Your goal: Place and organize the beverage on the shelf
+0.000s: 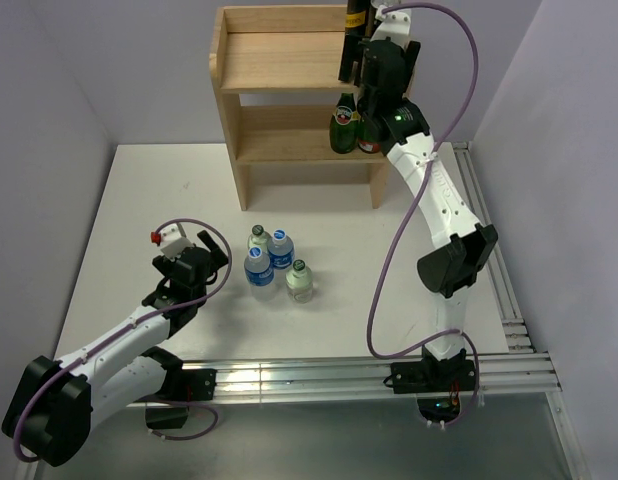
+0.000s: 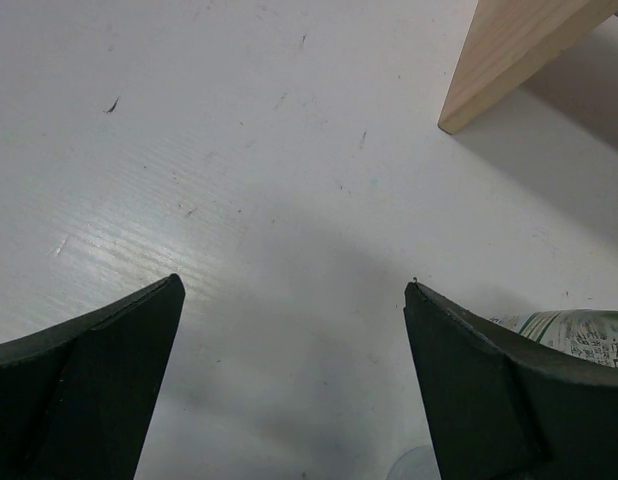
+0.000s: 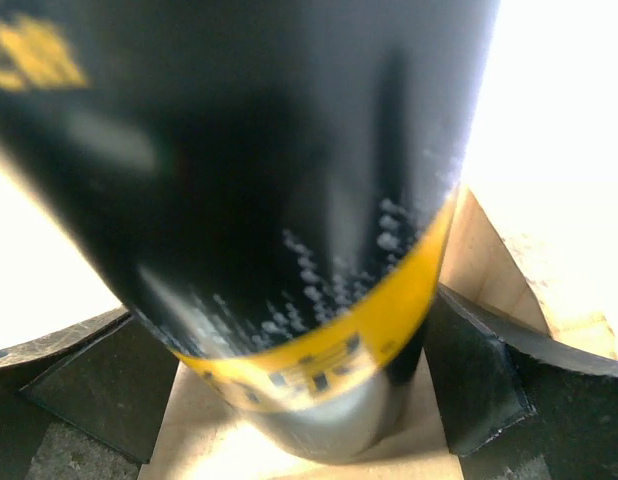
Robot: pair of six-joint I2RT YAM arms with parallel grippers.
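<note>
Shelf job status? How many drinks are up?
Looks done: two dark cans stand on the shelf top board. In hand: right gripper at one, jaws open either side. Second can visible. To do: two blue-labelled bottles and two green-capped bottles on the table, beside the open left gripper.

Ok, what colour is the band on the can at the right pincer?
Yellow, on a dark can; best in the right wrist view.
</note>
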